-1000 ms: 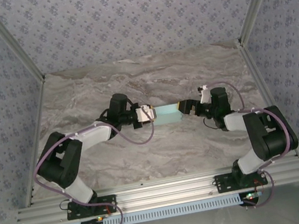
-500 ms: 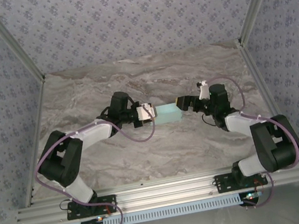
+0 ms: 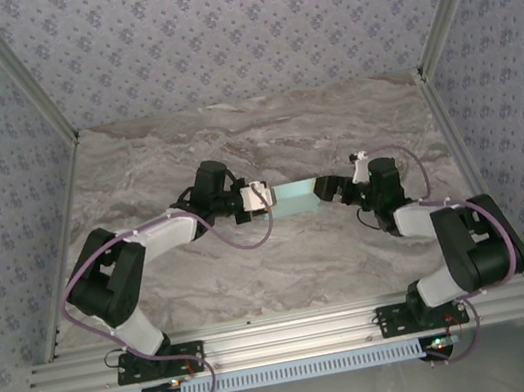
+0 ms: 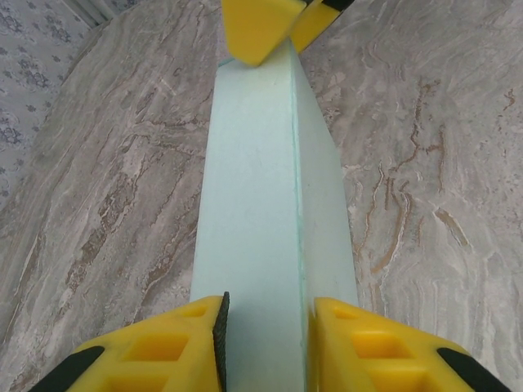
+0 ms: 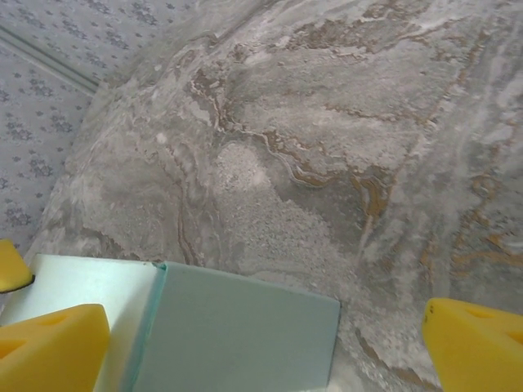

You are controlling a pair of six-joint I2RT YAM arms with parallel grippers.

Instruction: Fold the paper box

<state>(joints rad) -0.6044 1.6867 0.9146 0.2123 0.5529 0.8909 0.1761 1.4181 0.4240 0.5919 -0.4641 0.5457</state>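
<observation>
We begin at the left pincer (image 4: pixel 265 314), nearest in its own wrist view. Its two yellow fingers (image 4: pixel 163 347) are moulded plastic with hollow cells and a black pad on the inner face. They are clamped on the near end of the paper box (image 4: pixel 261 180), pressing against its two long sides.

The box is the one container under inspection, and it is closed up into a long rectangular form (we cannot see inside it, so its contents go unrecorded). It is thin pale mint card, matt, plain and unmarked, with one straight crease or seam running lengthwise along its upper face. From the grip it runs straight ahead of the left pincer, toward the right pincer (image 3: pixel 326 187). Whether its underside rests on the table (image 4: pixel 425 163) or hangs just clear, we cannot tell.

At the far end of the box, a yellow fingertip of the right pincer sits over the top corner; contact cannot be confirmed. In the right wrist view the right pincer (image 5: pixel 265 327) stands with its fingers spread wide, gripping nothing. The end of the box lies between them, hard beside the finger at the picture's left (image 5: pixel 49 347) and well apart from the other. Here we see a paler face and a deeper turquoise face meeting at a sharp edge.

Beyond both pincers the table is a flat, grey-and-brown marbled surface. Past it stand walls (image 3: pixel 233 28) papered in a small blue-grey floral print.
</observation>
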